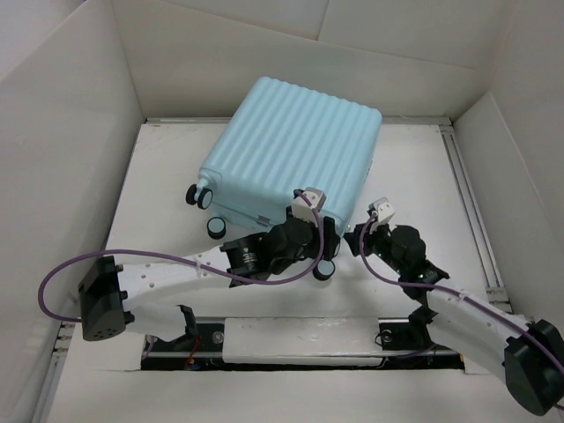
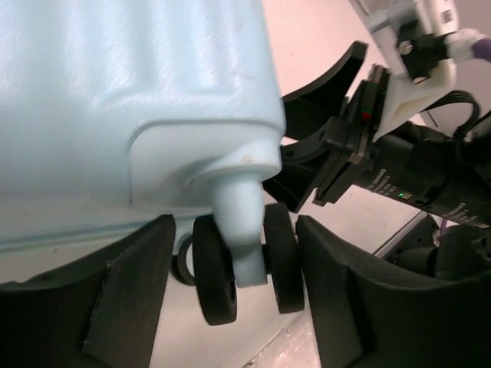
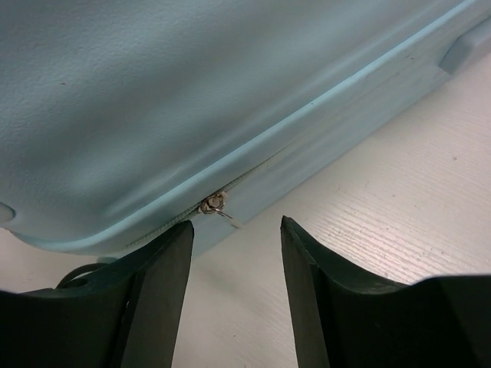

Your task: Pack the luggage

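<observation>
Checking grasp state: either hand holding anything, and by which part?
Nothing held: left hand open around a suitcase caster wheel, gap showing on one side; right hand open, just short of the zipper pull.

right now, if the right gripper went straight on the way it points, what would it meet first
Probably the pale aqua-blue hard-shell suitcase, at its zip seam by the small metal zipper pull; the right gripper is open, depth unclear.

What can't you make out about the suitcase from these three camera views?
Luggage contents: the shell is closed in every view.
Zipper pull: tiny in the right wrist view, too small to find from the top.
Shell above the caster wheel: blurred up close in the left wrist view and cut off by the top and left edges.
</observation>
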`<action>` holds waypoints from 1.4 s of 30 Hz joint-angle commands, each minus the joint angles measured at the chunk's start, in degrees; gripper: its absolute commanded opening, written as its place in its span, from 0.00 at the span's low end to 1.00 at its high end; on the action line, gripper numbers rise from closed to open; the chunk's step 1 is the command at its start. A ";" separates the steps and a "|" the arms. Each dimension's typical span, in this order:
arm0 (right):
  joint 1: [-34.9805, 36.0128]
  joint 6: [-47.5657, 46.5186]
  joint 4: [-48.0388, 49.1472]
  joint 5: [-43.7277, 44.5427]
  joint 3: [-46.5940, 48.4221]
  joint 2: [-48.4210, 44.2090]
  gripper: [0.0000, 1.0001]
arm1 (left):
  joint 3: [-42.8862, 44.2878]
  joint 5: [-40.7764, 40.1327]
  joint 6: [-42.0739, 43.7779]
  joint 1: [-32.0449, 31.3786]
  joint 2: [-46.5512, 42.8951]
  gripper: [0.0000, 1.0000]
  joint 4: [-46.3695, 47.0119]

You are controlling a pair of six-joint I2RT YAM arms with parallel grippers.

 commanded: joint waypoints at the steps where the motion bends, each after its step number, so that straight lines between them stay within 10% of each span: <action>1: 1.43 1.68 -0.09 -3.61 2.94 -0.11 0.56 | -0.68 -2.02 -0.58 -0.07 -2.06 0.62 -5.67; 4: 1.43 2.20 -0.62 -3.61 2.94 -0.11 0.59 | -1.39 -1.32 -0.58 -0.07 -3.64 0.79 -6.19; 16: 1.43 0.10 -1.16 -5.80 7.95 6.40 0.38 | -1.47 4.05 -0.15 -0.07 -2.94 0.76 -5.31; 24: 1.43 2.38 5.34 -4.77 4.63 7.10 0.15 | 0.90 2.99 0.38 -0.07 0.31 0.60 -3.56; 32: 3.09 5.46 10.00 0.61 0.13 0.61 0.00 | 1.43 -1.04 0.91 -0.07 0.93 0.01 -1.81; 42: 16.53 13.98 3.25 5.78 -4.62 -11.00 0.00 | 6.69 0.53 1.97 0.54 3.38 0.00 0.66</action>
